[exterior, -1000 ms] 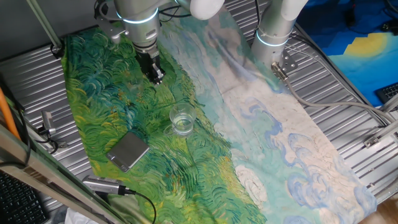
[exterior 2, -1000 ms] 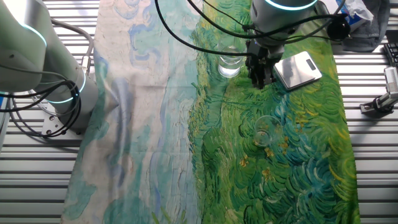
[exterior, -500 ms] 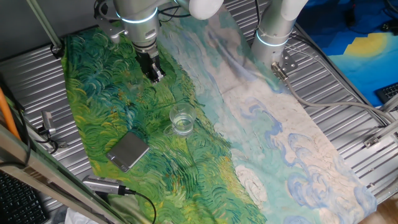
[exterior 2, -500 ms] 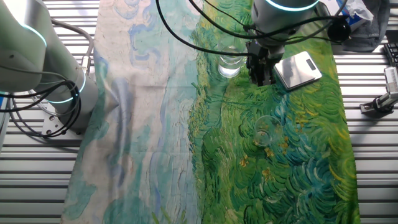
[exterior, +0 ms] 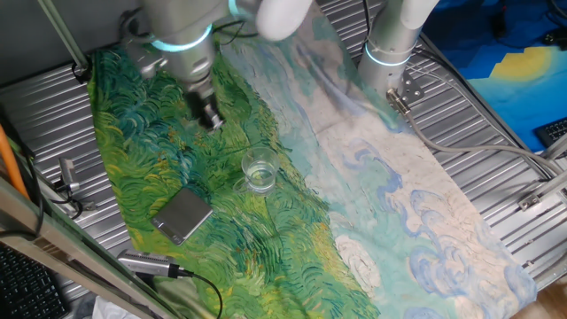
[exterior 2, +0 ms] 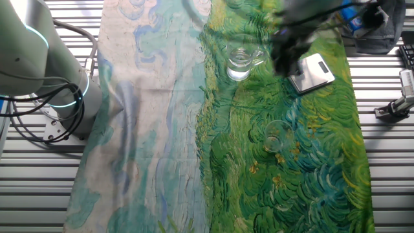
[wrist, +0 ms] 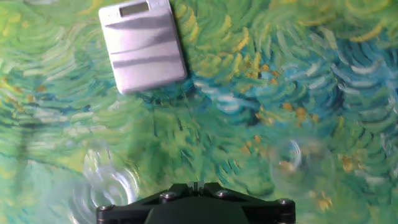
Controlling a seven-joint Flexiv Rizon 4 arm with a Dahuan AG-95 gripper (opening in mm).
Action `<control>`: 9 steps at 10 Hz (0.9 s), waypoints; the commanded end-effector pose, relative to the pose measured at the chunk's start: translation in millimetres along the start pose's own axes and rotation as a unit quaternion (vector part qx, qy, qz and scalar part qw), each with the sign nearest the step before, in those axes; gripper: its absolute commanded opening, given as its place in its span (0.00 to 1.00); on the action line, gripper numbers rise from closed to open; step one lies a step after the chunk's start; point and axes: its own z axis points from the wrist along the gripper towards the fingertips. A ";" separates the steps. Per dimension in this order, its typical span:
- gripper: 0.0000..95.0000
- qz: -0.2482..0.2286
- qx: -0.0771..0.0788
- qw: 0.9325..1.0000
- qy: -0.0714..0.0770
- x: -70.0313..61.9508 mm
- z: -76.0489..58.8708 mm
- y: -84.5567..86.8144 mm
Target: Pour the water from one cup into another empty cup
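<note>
A small clear glass cup (exterior: pixel 259 173) holding the water stands on the green painted cloth; it also shows in the other fixed view (exterior 2: pixel 239 63) and low left in the hand view (wrist: pixel 106 180). A second clear cup (exterior 2: pixel 275 136), empty, stands apart from it and shows faintly at the right of the hand view (wrist: pixel 301 158). My gripper (exterior: pixel 209 118) hangs above the cloth between the cups and holds nothing. It is blurred in the other fixed view (exterior 2: pixel 284 59). Its fingers look closed together.
A grey flat square block (exterior: pixel 182 214) lies on the cloth near the cups, also in the other fixed view (exterior 2: pixel 312 71) and the hand view (wrist: pixel 143 43). A second robot arm's base (exterior: pixel 390 53) stands at the cloth's far edge. Ribbed metal tabletop (exterior: pixel 461 133) surrounds the cloth.
The arm has swung sideways and is motion-blurred; the gripper shifted away from the water cup, toward the grey block's side. Both cups and the block have not moved.
</note>
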 end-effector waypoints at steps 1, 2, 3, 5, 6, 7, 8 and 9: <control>0.00 0.003 0.000 1.000 0.003 -29.4 -4.5 21.5; 0.00 0.007 0.001 1.000 0.004 -37.1 -4.4 26.0; 0.00 0.011 -0.002 1.000 0.004 -41.8 -1.6 28.4; 0.00 -0.005 -0.002 1.000 0.000 -48.3 2.8 31.9; 0.00 -0.005 0.000 1.000 0.003 -48.5 2.8 32.0; 0.00 -0.005 -0.001 1.000 0.005 -48.7 3.9 32.0; 0.00 -0.008 -0.002 1.000 0.005 -48.8 4.7 31.9; 0.00 -0.007 -0.002 1.000 0.006 -48.8 4.8 31.9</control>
